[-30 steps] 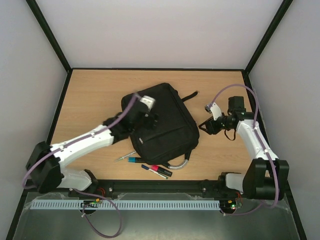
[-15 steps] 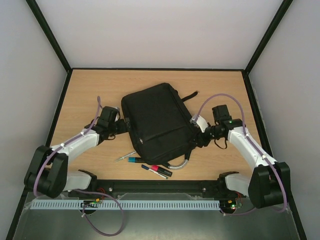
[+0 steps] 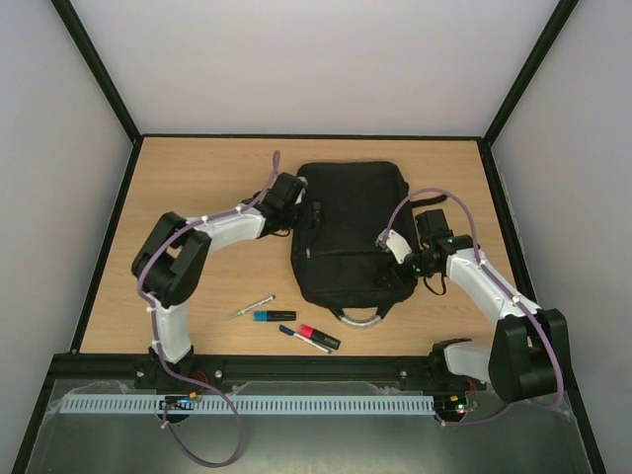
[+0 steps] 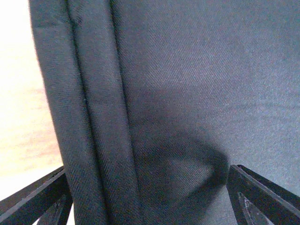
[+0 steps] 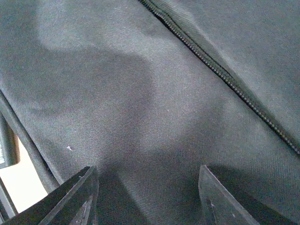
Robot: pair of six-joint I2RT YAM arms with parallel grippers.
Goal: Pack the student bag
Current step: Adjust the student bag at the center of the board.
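The student bag (image 3: 348, 227) is a large black fabric backpack lying flat at the table's middle, its grey handle loop (image 3: 357, 317) toward the near edge. My left gripper (image 3: 304, 213) is at the bag's left edge, jaws open wide. In the left wrist view the bag's fabric and side seam (image 4: 154, 93) fill the frame between the open gripper (image 4: 145, 187). My right gripper (image 3: 393, 265) is at the bag's right edge, open. In the right wrist view it (image 5: 146, 173) hovers close over the fabric, with a zipper (image 5: 220, 70) running diagonally above.
On the table in front of the bag lie a silver pen (image 3: 251, 307), a blue-capped marker (image 3: 274, 316), a thin dark pen (image 3: 300, 340) and a red-capped marker (image 3: 319, 336). Black straps (image 3: 431, 284) trail at the bag's right side.
The bag has turned from slanted to upright and shifted right. My left gripper has moved back to its left edge; my right gripper has stayed at its right edge.
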